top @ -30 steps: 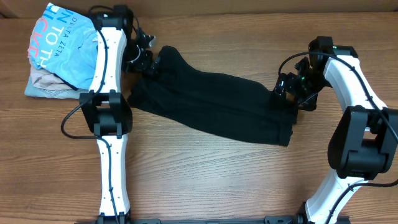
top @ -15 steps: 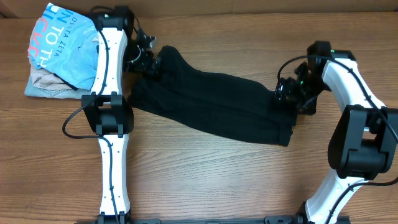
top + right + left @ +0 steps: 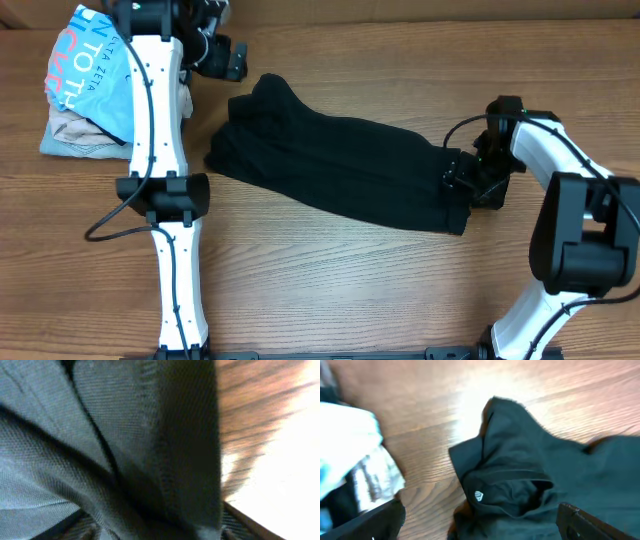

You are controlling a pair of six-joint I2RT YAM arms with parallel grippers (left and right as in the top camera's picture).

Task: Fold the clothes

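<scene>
The black garment point(image 3: 350, 170) lies bunched in a long strip across the middle of the table. In the left wrist view its collar end point(image 3: 520, 475) shows a tiny white mark point(image 3: 478, 495). My left gripper point(image 3: 222, 58) is open and empty, raised behind the garment's left end; its fingers point(image 3: 480, 527) stand wide apart above the fabric. My right gripper point(image 3: 458, 180) is low on the garment's right end. In the right wrist view black fabric point(image 3: 125, 435) fills most of the frame and lies between the spread fingers point(image 3: 155, 530).
A light blue lettered T-shirt point(image 3: 100, 70) lies on beige folded garments point(image 3: 70, 138) at the back left; its edge shows in the left wrist view point(image 3: 350, 445). Bare wood table point(image 3: 330, 280) lies in front of the garment.
My left gripper moved off the garment's left end and pulled back and up toward the far edge. My right gripper moved forward along the garment's right end and lower onto it.
</scene>
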